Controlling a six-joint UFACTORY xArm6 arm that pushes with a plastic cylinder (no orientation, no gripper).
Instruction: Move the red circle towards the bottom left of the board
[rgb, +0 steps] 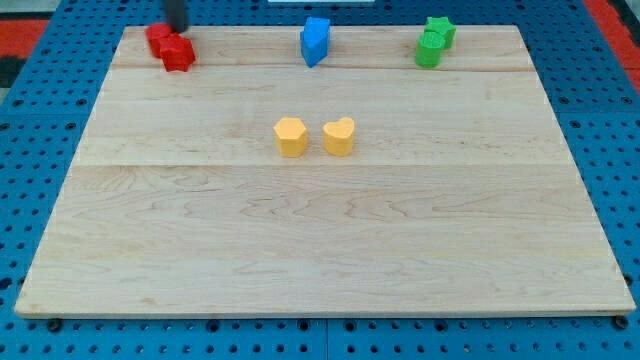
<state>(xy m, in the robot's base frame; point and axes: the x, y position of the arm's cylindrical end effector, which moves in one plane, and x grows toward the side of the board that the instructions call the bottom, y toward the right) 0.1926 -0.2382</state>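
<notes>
The pale wooden board (320, 230), smooth-grained, lay on a blue pegboard table (40, 120). Two yellow blocks (290, 137) sat mid-board; two blue blocks (315, 40) and two green blocks (434, 42) stood far. At the far left, the red circle (157, 37) touched a red star-like block (179, 52). My tip (177, 28), a bare rod with nothing to open or close, stood just behind them. The circle looked light, rigid and slippery; I judged pushing its far-right edge best.

Pale wood-grain table (320, 240) on a blue pegboard (40, 120) dotted with dark holes. Red blocks (172, 46), blue blocks (315, 40), green blocks (434, 42), two yellow blocks (314, 136). Dark rod (176, 12).
</notes>
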